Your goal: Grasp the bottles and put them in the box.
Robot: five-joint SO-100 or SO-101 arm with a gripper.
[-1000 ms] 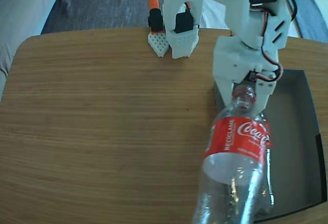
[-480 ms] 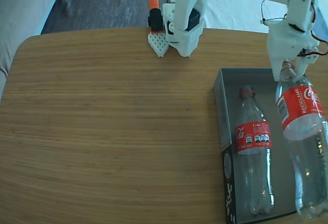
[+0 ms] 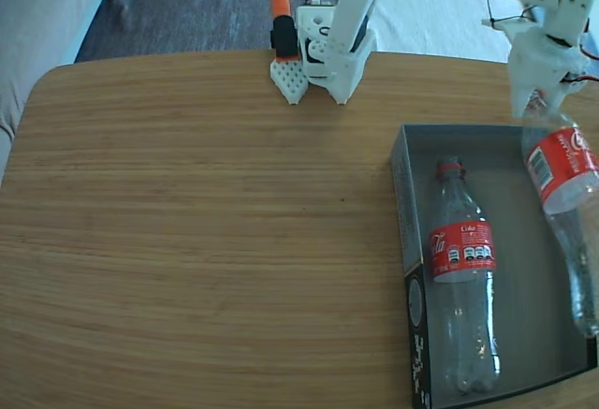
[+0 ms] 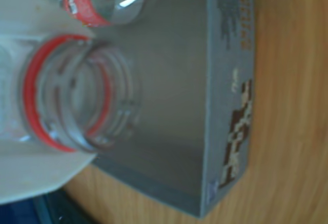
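Two Coca-Cola bottles face you: one lies in the box; your gripper clenches the other bottle by its neck over the box's right side.

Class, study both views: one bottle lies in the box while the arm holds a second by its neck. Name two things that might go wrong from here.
1. The held bottle hangs tilted from the gripper near the box's right side; released now, it might tip over that edge.
2. Held only at the neck, it may swing and knock the lying bottle, or land across it.
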